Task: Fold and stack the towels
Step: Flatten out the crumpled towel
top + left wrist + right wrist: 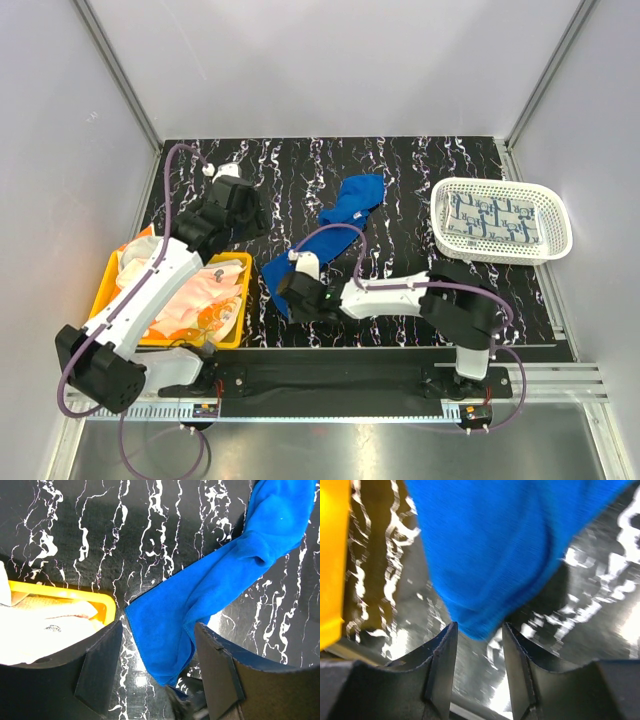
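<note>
Our right gripper (477, 630) has jaws part-way apart, straddling the near corner of the blue towel (510, 545) — no cloth visibly pinched; left gripper (157, 627) hangs wide open near the same end, empty. We see the towel bunched in a diagonal strip on the black table (400, 170), near end just beside the yellow bin (75, 596). We judge it light and limp — pinch hemmed corners, one per claw, or it ropes up.

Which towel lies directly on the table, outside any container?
The solid blue towel, stretched diagonally across the black marbled table. The white-and-blue patterned towel sits in the white basket; the pale towels are piled in the yellow bin.
</note>
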Controlling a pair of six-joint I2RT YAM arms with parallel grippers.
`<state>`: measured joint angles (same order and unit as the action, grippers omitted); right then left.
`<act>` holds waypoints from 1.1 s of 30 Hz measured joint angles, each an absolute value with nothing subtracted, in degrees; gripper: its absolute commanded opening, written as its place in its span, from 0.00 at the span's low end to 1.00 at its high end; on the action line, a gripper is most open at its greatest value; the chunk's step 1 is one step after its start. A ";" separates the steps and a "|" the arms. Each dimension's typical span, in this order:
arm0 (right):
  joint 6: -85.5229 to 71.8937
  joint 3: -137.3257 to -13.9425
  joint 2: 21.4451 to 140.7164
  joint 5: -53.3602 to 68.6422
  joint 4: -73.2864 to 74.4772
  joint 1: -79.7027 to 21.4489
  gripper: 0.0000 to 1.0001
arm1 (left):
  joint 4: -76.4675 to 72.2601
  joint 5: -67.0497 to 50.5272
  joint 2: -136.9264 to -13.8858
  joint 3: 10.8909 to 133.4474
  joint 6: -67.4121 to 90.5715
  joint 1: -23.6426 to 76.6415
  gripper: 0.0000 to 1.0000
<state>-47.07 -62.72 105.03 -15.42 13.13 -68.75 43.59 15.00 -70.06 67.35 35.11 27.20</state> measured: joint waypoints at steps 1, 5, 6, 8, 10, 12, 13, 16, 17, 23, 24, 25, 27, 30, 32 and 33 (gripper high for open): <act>-47.33 -63.83 106.06 -16.05 13.17 -69.12 0.48 | 43.38 14.85 -69.63 67.05 34.92 27.05 0.64; -48.53 -67.07 108.97 -18.48 13.52 -70.11 0.48 | 43.16 13.76 -68.01 64.64 34.28 26.30 0.63; -48.82 -67.75 109.45 -18.92 13.82 -70.15 0.48 | 43.07 13.52 -67.79 64.10 34.22 26.15 0.63; -49.32 -69.21 110.54 -19.75 14.61 -70.19 0.44 | 43.00 12.82 -67.31 62.83 34.00 25.87 0.63; -49.69 -70.35 111.50 -20.47 14.98 -70.22 0.37 | 42.98 12.10 -67.05 62.02 33.71 25.56 0.62; -49.91 -71.42 112.27 -21.12 15.81 -70.30 0.20 | 42.72 11.57 -66.67 61.49 33.32 25.30 0.62; -49.91 -71.90 112.57 -21.61 16.49 -70.37 0.14 | 42.68 11.22 -66.41 61.34 33.17 25.19 0.62; -50.41 -72.49 112.88 -22.46 18.31 -70.57 0.03 | 42.48 10.41 -65.67 61.30 32.80 24.95 0.61; -50.41 -72.49 112.73 -22.72 18.70 -70.61 0.02 | 42.35 10.20 -65.34 61.30 32.75 24.84 0.61; -49.04 -71.00 106.13 -23.53 26.26 -70.63 0.00 | 42.19 8.08 -64.31 61.30 32.08 24.71 0.59; -48.62 -71.00 104.09 -23.55 27.46 -70.61 0.00 | 42.04 7.57 -64.31 61.30 32.03 24.71 0.59; -48.01 -71.02 101.82 -23.68 28.40 -70.59 0.00 | 41.71 6.87 -64.31 61.25 32.03 24.67 0.59; -46.83 -71.16 97.30 -24.27 30.20 -70.43 0.00 | 40.18 4.97 -64.23 60.75 32.05 24.67 0.59; -44.95 -72.16 92.58 -24.56 31.77 -68.99 0.00 | 37.01 1.26 -63.86 58.24 32.16 24.67 0.59; -43.22 -72.73 90.70 -24.10 32.23 -66.41 0.00 | 35.31 -0.95 -63.26 56.14 32.40 24.67 0.60; -42.39 -72.77 90.15 -23.79 32.38 -64.71 0.00 | 34.50 -2.11 -62.65 54.89 32.49 24.69 0.60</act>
<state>-42.39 -72.77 90.15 -23.79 32.38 -64.71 34.50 -2.11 -62.65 54.89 32.49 24.69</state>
